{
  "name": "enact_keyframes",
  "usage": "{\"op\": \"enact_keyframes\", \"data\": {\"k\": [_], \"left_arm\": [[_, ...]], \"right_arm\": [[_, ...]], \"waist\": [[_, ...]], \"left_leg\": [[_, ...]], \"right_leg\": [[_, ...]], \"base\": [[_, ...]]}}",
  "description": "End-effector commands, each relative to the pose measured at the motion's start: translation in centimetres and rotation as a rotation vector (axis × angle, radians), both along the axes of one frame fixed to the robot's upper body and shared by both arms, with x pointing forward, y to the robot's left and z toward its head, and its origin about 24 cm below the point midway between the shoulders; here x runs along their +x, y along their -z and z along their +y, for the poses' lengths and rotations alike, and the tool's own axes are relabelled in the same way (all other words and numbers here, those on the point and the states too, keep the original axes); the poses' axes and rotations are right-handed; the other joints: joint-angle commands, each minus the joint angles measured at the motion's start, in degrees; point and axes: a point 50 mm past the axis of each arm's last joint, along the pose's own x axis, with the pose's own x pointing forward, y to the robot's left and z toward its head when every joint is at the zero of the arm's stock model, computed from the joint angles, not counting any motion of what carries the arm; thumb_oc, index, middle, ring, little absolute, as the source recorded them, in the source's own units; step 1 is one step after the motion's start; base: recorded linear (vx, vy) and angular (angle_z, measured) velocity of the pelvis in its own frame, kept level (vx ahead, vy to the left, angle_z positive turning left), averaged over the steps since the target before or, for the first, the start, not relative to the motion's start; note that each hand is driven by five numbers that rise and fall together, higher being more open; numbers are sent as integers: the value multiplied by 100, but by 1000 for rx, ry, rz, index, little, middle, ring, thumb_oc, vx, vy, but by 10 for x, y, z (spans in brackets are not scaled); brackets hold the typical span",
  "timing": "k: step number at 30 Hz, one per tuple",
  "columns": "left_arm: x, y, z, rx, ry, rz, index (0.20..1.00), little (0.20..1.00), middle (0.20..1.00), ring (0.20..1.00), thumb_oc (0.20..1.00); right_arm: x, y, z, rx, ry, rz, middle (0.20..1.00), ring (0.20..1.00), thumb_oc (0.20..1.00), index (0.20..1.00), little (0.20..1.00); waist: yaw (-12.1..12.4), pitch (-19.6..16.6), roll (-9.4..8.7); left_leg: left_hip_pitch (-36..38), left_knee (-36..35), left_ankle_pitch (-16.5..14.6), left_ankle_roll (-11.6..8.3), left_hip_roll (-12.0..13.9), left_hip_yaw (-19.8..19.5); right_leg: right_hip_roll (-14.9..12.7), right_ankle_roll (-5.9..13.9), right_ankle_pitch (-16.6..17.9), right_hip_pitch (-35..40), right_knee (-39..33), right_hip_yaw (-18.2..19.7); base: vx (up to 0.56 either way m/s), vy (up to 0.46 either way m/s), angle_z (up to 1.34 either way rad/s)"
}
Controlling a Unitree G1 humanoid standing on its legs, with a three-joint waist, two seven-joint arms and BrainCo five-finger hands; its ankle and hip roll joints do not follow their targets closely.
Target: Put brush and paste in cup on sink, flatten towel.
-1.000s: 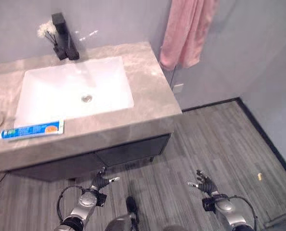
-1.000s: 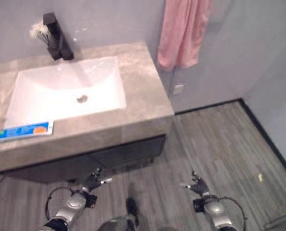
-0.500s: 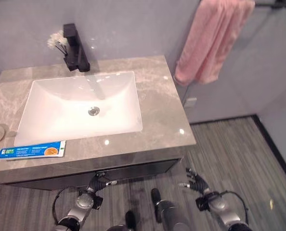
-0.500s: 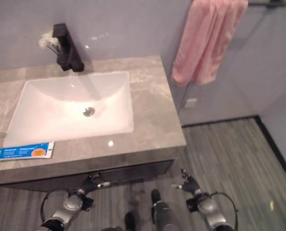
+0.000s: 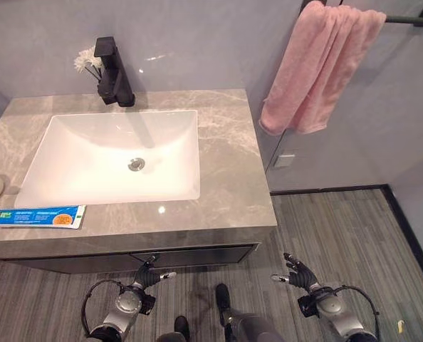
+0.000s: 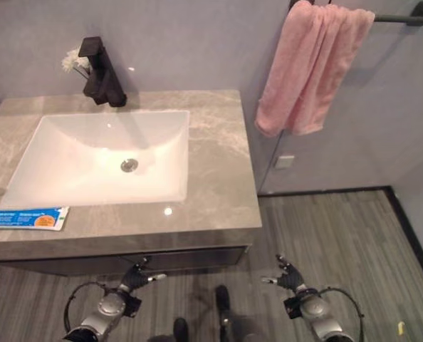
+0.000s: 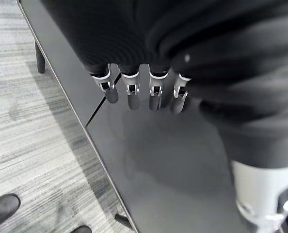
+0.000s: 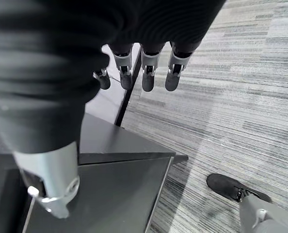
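Since a second ago the head camera has lifted, bringing the whole pink towel (image 5: pixel 324 68) and its wall bar into sight; nothing on the counter has itself moved, so the task looks barely begun. From the left eye, a blue-and-white toothpaste tube (image 5: pixel 35 216) lies flat on the grey counter's front left edge, beside the white sink (image 5: pixel 112 155); the towel hangs bunched. From the left wrist, the left hand (image 7: pixel 144 92) hangs empty, fingers relaxed. From the right wrist, the right hand (image 8: pixel 144 73) likewise holds nothing.
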Motion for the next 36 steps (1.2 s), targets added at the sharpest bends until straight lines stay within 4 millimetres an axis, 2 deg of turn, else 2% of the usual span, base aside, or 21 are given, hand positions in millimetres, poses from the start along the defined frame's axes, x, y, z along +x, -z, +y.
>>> {"op": "enact_keyframes", "data": {"k": [1, 2, 4, 7, 8, 11, 13, 17, 18, 19, 20, 23, 25, 26, 28, 29, 33, 35, 36], "left_arm": [[23, -17, -4, -5, 4, -118, 1000, 1000, 1000, 1000, 1000], [23, -16, -2, 1, -3, -115, 1000, 1000, 1000, 1000, 1000], [24, -17, 0, 7, -8, -118, 1000, 1000, 1000, 1000, 1000], [22, -17, 0, 23, 3, -116, 1000, 1000, 1000, 1000, 1000], [21, -17, 2, 36, 17, -118, 1000, 1000, 1000, 1000, 1000], [20, -19, 6, 44, 28, -123, 1000, 1000, 1000, 1000, 1000], [21, -21, 9, 66, 40, -133, 1000, 1000, 1000, 1000, 1000], [18, -20, 14, 81, 37, -130, 1000, 1000, 1000, 1000, 1000], [17, -21, 16, 83, 31, -134, 1000, 1000, 1000, 1000, 1000], [15, -21, 20, 89, 18, -131, 1000, 1000, 1000, 1000, 1000], [14, -21, 21, 92, 15, -129, 1000, 1000, 1000, 1000, 1000], [12, -19, 22, 93, 23, -117, 1000, 1000, 1000, 1000, 1000], [11, -18, 22, 94, 30, -107, 1000, 1000, 1000, 1000, 1000], [11, -18, 22, 94, 31, -102, 1000, 1000, 1000, 1000, 1000], [9, -17, 24, 102, 33, -92, 1000, 1000, 1000, 1000, 1000], [9, -15, 22, 104, 40, -86, 1000, 1000, 1000, 1000, 1000], [10, -16, 21, 100, 35, -89, 1000, 1000, 1000, 1000, 1000], [10, -15, 19, 87, 35, -86, 1000, 1000, 1000, 1000, 1000], [12, -16, 16, 90, 49, -89, 1000, 1000, 1000, 1000, 1000]], "right_arm": [[13, -17, -12, -41, 31, -104, 1000, 1000, 1000, 1000, 1000], [14, -18, -13, -38, 41, -110, 1000, 1000, 1000, 1000, 1000], [17, -20, -14, -34, 44, -120, 1000, 1000, 1000, 1000, 1000], [16, -18, -14, -35, 54, -109, 1000, 1000, 1000, 1000, 1000], [19, -18, -12, -30, 54, -109, 1000, 1000, 1000, 1000, 1000], [21, -20, -8, -10, 59, -124, 1000, 1000, 1000, 1000, 1000], [26, -20, -1, -8, 27, -129, 1000, 1000, 1000, 1000, 1000], [32, -22, 9, -24, -22, -144, 1000, 1000, 1000, 1000, 1000], [35, -25, 14, -19, -37, -157, 1000, 1000, 1000, 1000, 1000], [39, -27, 18, -16, -52, -169, 1000, 1000, 1000, 1000, 1000], [43, -29, 22, -16, -70, -176, 1000, 1000, 1000, 1000, 1000], [44, -29, 27, -16, -102, -176, 1000, 1000, 1000, 1000, 1000], [45, -31, 28, -18, -126, -186, 1000, 1000, 1000, 1000, 1000], [44, -30, 29, -16, -132, -182, 1000, 1000, 1000, 1000, 1000], [42, -29, 29, -18, -141, -175, 1000, 1000, 1000, 1000, 1000], [42, -30, 30, -24, -156, -176, 1000, 1000, 1000, 1000, 1000], [42, -31, 27, -33, -159, -177, 1000, 1000, 1000, 1000, 1000], [39, -31, 20, -53, -149, -168, 1000, 1000, 1000, 1000, 1000], [34, -30, 9, -66, -114, -161, 1000, 1000, 1000, 1000, 1000]], "waist": [[-108, -128, -236], [-94, -141, -222], [-103, -158, -134], [-150, -206, -34], [-131, -203, -25], [-101, -188, -27], [-67, -149, -26], [-23, -141, -45], [18, -122, -58], [117, -92, -64], [177, -49, -35], [129, -44, 10], [158, -75, 36], [187, -95, 24], [241, -113, -19], [281, -126, -100], [302, -122, -97], [264, -129, -78], [220, -84, -66]], "left_leg": [[-642, 257, 707, -329, 501, 0], [-658, 174, 810, -378, 643, -111], [-538, 79, 751, -427, 576, -508], [-414, -68, 661, -418, 503, -407], [-426, 40, 537, -361, 327, -395], [-469, 147, 393, -266, 140, -254], [-554, 258, 250, -135, -83, -157], [-600, 138, 223, 18, -311, -58], [-595, 76, 242, 42, -304, 8], [-604, 18, 267, 45, -255, 119], [-622, -46, 312, 57, -228, 189], [-603, -131, 414, 118, -299, 161], [-651, -181, 550, 151, -309, 98], [-649, -202, 564, 152, -319, 69], [-654, -200, 571, 146, -333, 62], [-633, -238, 658, 112, -371, 7], [-628, -295, 756, 48, -351, -81], [-676, -369, 869, 7, -362, -147], [-833, -271, 920, -70, -372, -172]], "right_leg": [[-434, 513, -1008, 473, 692, 277], [-512, 553, -1021, 427, 716, 274], [-587, 617, -1058, 355, 794, 406], [-746, 727, -1000, 395, 768, 460], [-882, 785, -897, 382, 728, 591], [-1068, 883, -797, 349, 670, 670], [-1266, 982, -623, 226, 626, 757], [-1511, 1106, -126, 41, 461, 880], [-1518, 1101, -19, -51, 451, 793], [-1523, 1086, -40, -137, 452, 452], [-1470, 1041, -145, -187, 566, 86], [-885, 933, -667, -45, 1027, 308], [-312, 725, -1133, 35, 1566, 559], [-150, 643, -1298, 123, 1670, 634], [-128, 567, -1371, 248, 1615, 559], [-124, 511, -1282, 356, 1310, 529], [-38, 457, -1179, 399, 1029, 513], [-41, 426, -1092, 426, 760, 443], [-86, 411, -1044, 432, 616, 329]], "base": [[31, 238, 30], [44, 219, 31], [71, 271, 10], [76, 282, -31], [39, 299, -15], [8, 270, -33], [-31, 355, -17], [-18, 230, -6], [-56, 153, -17], [-101, 131, -33], [-105, 146, -63], [-45, 151, -46], [-29, 83, 4], [-33, 9, 4], [-17, -41, 9], [-12, -92, 8], [-44, -103, 13], [-79, -92, 41], [-105, -53, 40]]}}
